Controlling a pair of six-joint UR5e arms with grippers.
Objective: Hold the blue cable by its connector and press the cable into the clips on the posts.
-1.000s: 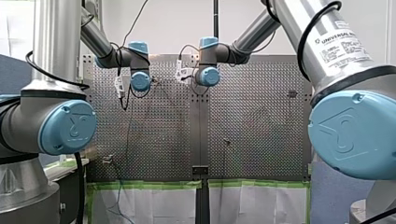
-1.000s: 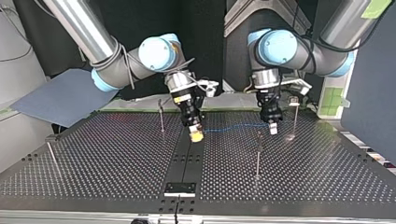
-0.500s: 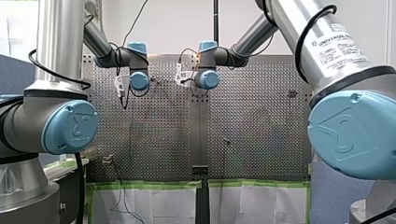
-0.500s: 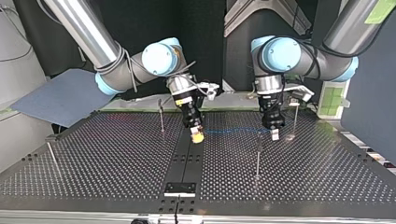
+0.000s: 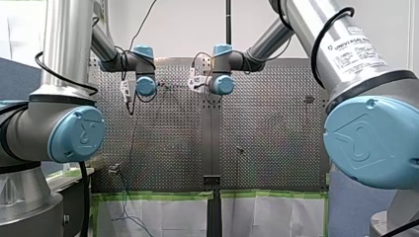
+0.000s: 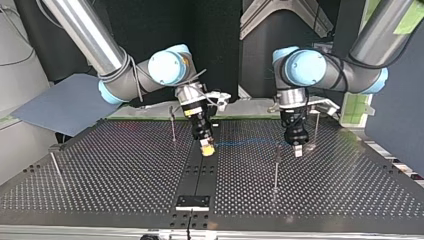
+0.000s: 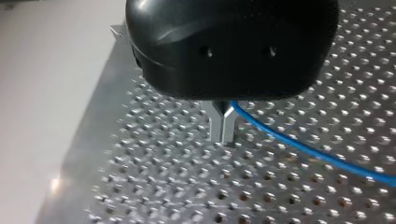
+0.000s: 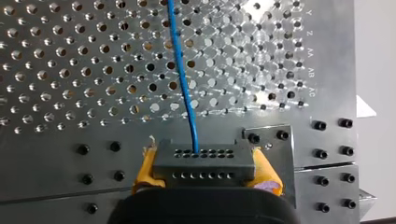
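Both claws have shifted in the last second: my left claw (image 6: 298,150) has sunk toward the counter (image 6: 115,175) and slid away from my right claw (image 6: 207,148), which has edged the other way, so the span between them looks drawn straighter. Closest in, the right claw's yellow pads (image 8: 147,169) are clamped on the grey connector (image 8: 204,161), and the blue cable (image 8: 184,84) runs straight ahead out of it. The left claw's metal fingers (image 7: 217,123) are pressed together, and the cable comes out at their side, seemingly pinched there. Between the claws and just beside the left one stands a thin post (image 6: 276,167); the cable passes close by its clip (image 6: 278,148) but I judge it not yet seated. The step in hand is stretching and lining up. Next, the span needs lowering squarely onto that clip while the tension is kept. Three more posts stand further off, two beyond the right claw and one beyond the left. The perforated metal counter is bare under both. Past the right claw lies a blue-grey sheet (image 6: 65,102), and green tape (image 5: 158,195) edges the counter back toward the arms' bases.
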